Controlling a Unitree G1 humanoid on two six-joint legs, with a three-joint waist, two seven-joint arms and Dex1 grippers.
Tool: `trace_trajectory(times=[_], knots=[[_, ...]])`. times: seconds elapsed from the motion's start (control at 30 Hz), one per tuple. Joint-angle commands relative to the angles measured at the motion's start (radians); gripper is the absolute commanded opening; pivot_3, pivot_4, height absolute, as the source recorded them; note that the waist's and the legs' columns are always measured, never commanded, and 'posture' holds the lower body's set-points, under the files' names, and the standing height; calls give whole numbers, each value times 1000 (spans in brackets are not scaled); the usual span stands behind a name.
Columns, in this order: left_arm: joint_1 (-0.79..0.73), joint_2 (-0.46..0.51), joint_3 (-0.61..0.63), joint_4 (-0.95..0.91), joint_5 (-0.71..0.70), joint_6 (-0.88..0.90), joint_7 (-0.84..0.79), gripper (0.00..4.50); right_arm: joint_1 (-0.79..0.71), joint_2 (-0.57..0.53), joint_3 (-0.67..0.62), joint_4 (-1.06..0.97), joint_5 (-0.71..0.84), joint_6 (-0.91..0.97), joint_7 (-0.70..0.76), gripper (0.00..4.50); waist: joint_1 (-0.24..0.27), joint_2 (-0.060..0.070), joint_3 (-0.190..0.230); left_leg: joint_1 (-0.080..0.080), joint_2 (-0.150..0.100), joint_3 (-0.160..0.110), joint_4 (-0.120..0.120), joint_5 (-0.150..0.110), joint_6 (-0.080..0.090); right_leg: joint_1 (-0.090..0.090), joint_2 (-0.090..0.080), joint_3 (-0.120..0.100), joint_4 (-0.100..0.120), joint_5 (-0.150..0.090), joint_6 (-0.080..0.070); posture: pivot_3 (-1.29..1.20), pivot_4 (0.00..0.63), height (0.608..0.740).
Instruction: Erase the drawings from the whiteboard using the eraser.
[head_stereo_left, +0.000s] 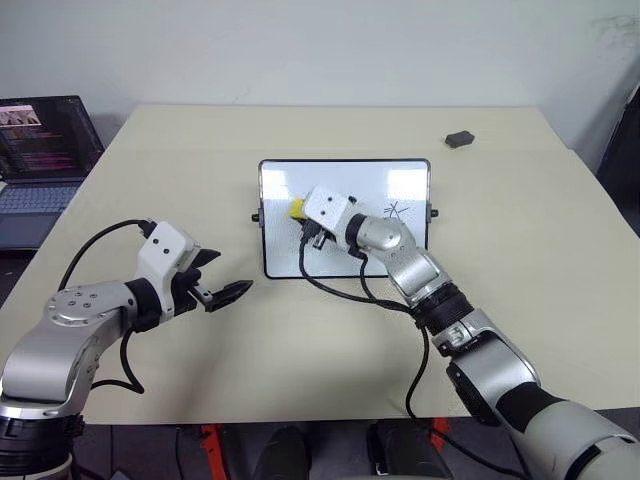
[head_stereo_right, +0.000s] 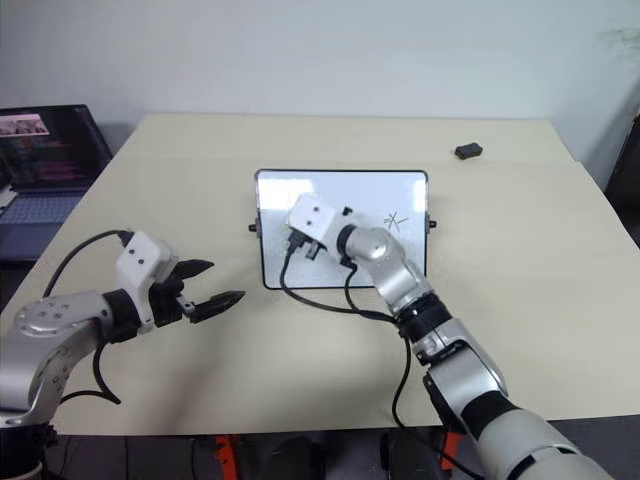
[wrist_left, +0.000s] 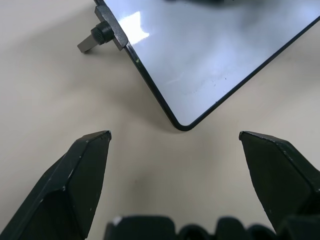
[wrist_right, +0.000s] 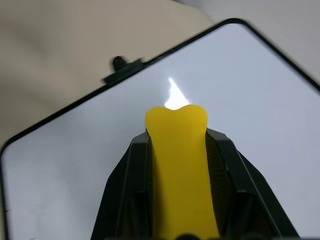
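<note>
The whiteboard (head_stereo_left: 400, 185) lies flat in the middle of the table, black-framed, with small side knobs (wrist_left: 97, 37). One thin dark drawing (head_stereo_left: 396, 211) shows on its right part. My right gripper (head_stereo_left: 302, 213) hovers over the board's left half, shut on the yellow eraser (head_stereo_left: 297, 208). In the right wrist view the eraser (wrist_right: 177, 165) is pinched between the black fingers (wrist_right: 125, 185) above the white surface (wrist_right: 260, 105). My left gripper (head_stereo_left: 228, 275) is open and holds nothing, over the table just off the board's near left corner (wrist_left: 182, 125).
An open laptop (head_stereo_left: 40, 150) sits off the table's far left edge. A small dark grey lump (head_stereo_left: 459, 139) lies at the far right of the table. Black cables trail from both wrists across the tabletop.
</note>
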Motion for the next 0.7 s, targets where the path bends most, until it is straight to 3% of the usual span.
trace_trajectory(times=[0.03,0.4,0.53,0.7], knots=[[-5,0,7,-23,2,-13,2,4500,-4,0,-3,-4,-6,2,-13,1091,-1,0,0,0,0,0,0,0,0,0,0,0,-1,0,0,0,150,740],[-12,-2,1,-23,0,-10,1,4500,89,-55,87,-76,-41,109,116,1091,-1,0,0,2,0,0,0,0,0,2,0,0,0,0,0,0,150,740],[-16,-3,-2,-22,0,-10,0,4500,76,-43,61,-88,-21,94,98,1091,0,0,0,2,0,-1,1,0,0,2,0,0,2,0,0,0,150,740],[-14,-10,3,-26,-7,-9,2,4500,102,-8,-13,-222,111,94,148,1091,1,0,0,1,0,-1,1,0,0,1,0,-1,1,0,0,0,150,740]])
